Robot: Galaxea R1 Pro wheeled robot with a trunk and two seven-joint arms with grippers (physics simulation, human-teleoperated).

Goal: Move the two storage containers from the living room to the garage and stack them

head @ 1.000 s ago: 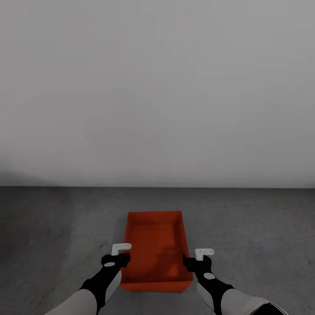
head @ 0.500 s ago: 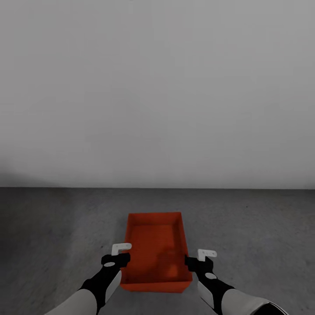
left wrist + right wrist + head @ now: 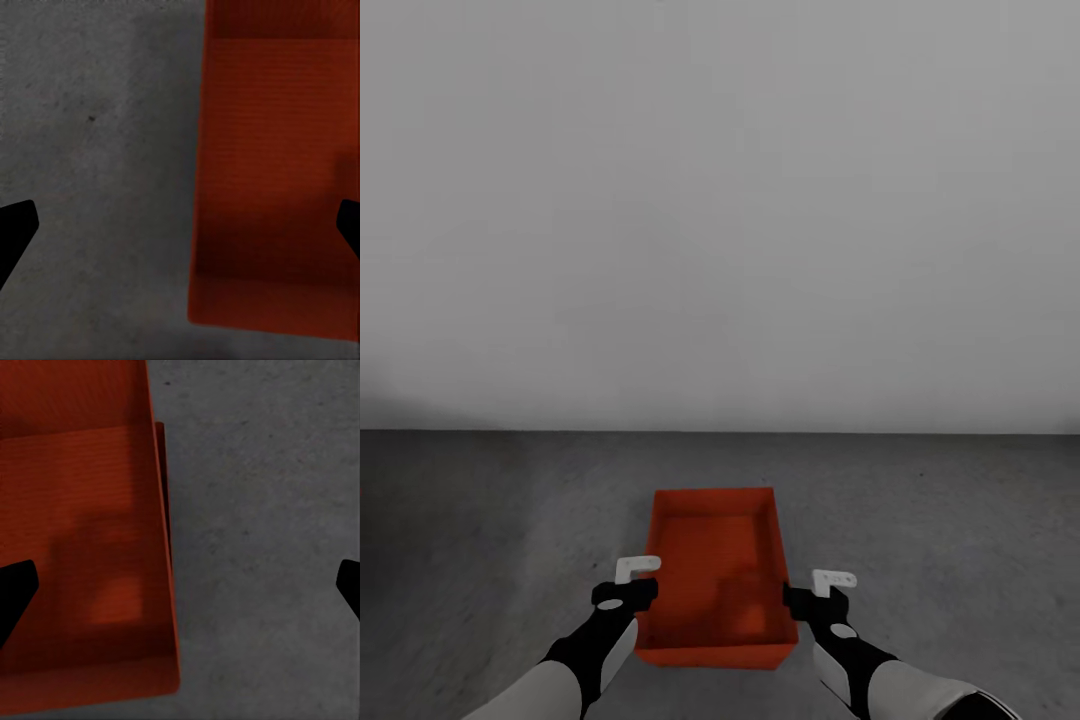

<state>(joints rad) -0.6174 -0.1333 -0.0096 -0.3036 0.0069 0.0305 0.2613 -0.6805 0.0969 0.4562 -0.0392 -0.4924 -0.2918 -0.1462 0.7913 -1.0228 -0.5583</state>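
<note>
Tools [image 3: 624,583] [image 3: 818,592] flank container [image 3: 715,560].

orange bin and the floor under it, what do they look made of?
Storage container: looks like moulded plastic, uniform orange-red, matte, thin plain walls, fine ribbing on the inner bottom.
Floor: looks like bare concrete, dark grey, rough and speckled, no gloss.
It's a simulator render, so both are judged by look only.

Open floor [image 3: 480,560] around container [image 3: 715,570]
</note>
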